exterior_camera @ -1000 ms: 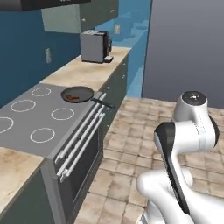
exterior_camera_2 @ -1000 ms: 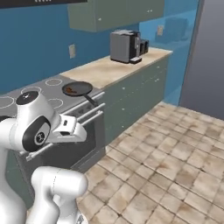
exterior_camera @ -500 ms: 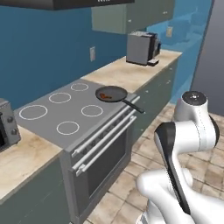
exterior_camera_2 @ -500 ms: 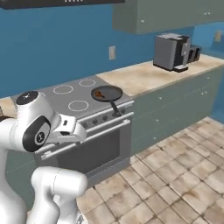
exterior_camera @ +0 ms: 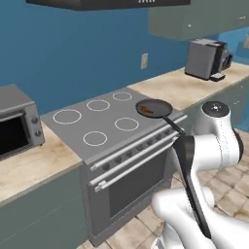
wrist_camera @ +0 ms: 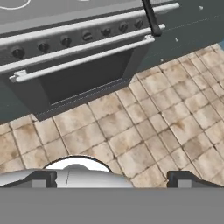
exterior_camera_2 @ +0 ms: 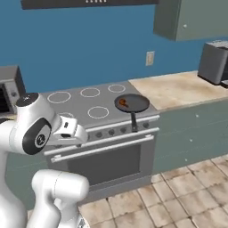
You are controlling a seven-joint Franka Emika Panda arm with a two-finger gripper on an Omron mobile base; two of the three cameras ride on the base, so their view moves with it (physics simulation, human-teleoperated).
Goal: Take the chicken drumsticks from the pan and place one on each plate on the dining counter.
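Gripper (wrist_camera: 112,178) spread wide, empty — pan (exterior_camera_2: 132,103) with drumsticks (exterior_camera_2: 123,103) well above it.

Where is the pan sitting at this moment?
The pan sits on the stove's front right corner in both base views, its handle reaching past the front edge, beside the beige worktop.

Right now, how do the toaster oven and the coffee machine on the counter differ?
The toaster oven sits left of the stove; the coffee machine sits to its right, farther along the beige counter. The toaster oven is low and wide with a dark glass door and knobs; the coffee machine is a taller, boxier unit with a dark front. Both are grey and stand against the blue wall.
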